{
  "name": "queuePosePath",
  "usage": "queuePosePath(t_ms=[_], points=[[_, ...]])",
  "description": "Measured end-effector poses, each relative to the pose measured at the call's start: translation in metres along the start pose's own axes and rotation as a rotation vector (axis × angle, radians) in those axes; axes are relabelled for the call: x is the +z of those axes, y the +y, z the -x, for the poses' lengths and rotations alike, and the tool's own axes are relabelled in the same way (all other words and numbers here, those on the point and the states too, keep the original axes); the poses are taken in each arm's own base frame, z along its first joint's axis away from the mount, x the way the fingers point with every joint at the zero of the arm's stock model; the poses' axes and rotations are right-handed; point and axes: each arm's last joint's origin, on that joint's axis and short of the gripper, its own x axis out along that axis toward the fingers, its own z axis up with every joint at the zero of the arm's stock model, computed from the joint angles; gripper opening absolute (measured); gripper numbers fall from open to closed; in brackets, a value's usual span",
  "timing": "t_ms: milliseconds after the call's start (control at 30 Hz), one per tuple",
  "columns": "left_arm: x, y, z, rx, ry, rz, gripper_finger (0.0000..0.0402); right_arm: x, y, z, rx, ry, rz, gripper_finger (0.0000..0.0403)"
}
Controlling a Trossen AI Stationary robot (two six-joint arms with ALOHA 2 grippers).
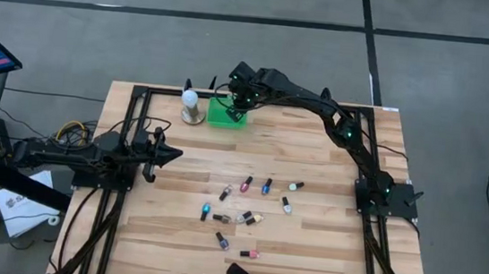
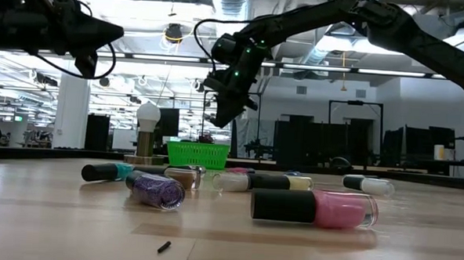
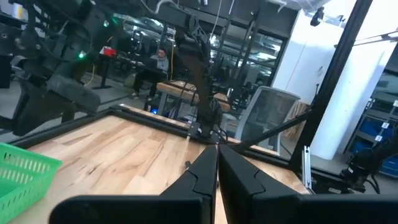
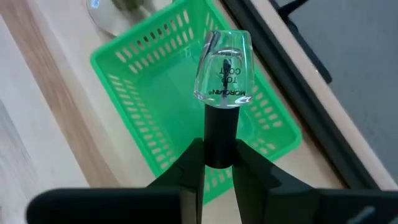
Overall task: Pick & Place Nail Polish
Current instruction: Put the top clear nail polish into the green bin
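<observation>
- A clear nail polish bottle (image 4: 222,67) with a black cap is pinched by that cap between the fingers of the right gripper (image 4: 219,163); its label reads "TOP COAT".
- The held bottle hangs directly above the green basket (image 4: 142,62), not touching it; the right wrist view shows bare green mesh floor beneath it and nothing inside the part of the basket that can be seen.
- From above, the right gripper (image 1: 237,109) sits over the green basket (image 1: 226,117) at the far edge of the table (image 1: 324,244).
- Just beside the basket stands a white bulb-shaped object (image 1: 192,106) on a round base.
- The other nail polish bottles (image 1: 246,211) lie scattered on the wood, well apart from the basket, toward the near half of the table; all are outside it.
- Among them, in the low view, a pink bottle (image 2: 315,208) lies on its side closest to the camera, with a purple glitter one (image 2: 156,189), a teal one (image 2: 106,171) and a cream one (image 2: 285,182) farther back toward the basket (image 2: 198,154).
- The left gripper (image 1: 171,154) hovers to the basket's left and nearer the table's left rail, its fingers (image 3: 199,177) pressed together with nothing between them.
</observation>
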Motion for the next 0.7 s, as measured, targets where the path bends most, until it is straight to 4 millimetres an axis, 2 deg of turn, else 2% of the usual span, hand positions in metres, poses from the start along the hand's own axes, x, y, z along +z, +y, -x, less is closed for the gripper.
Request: queuePosePath(t_ms=[133, 200, 300, 467, 567, 700], points=[[0.003, -0.001, 0.0, -0.009, -0.029, 0.002, 0.0008, -0.001, 0.005, -0.014, 0.004, 0.006, 0.043, 0.0048], [0.004, -0.001, 0.0, -0.014, -0.044, 0.003, 0.0008, -0.008, 0.005, -0.019, -0.026, 0.066, 0.072, 0.0048], [0.006, -0.002, 0.0, -0.02, -0.061, 0.004, 0.0008, -0.003, 0.009, -0.015, -0.046, 0.023, 0.13, 0.0048], [0.008, -0.002, 0.0, -0.028, -0.079, 0.005, 0.0008, -0.003, 0.003, -0.015, -0.054, 0.025, 0.133, 0.0048], [0.009, -0.003, 0.0, -0.033, -0.097, 0.006, 0.0008, -0.005, 0.0, -0.016, -0.053, 0.052, 0.233, 0.0048], [0.01, -0.003, 0.0, -0.035, -0.105, 0.007, 0.0008, -0.011, 0.0, -0.028, -0.052, 0.104, 0.36, 0.0048]])
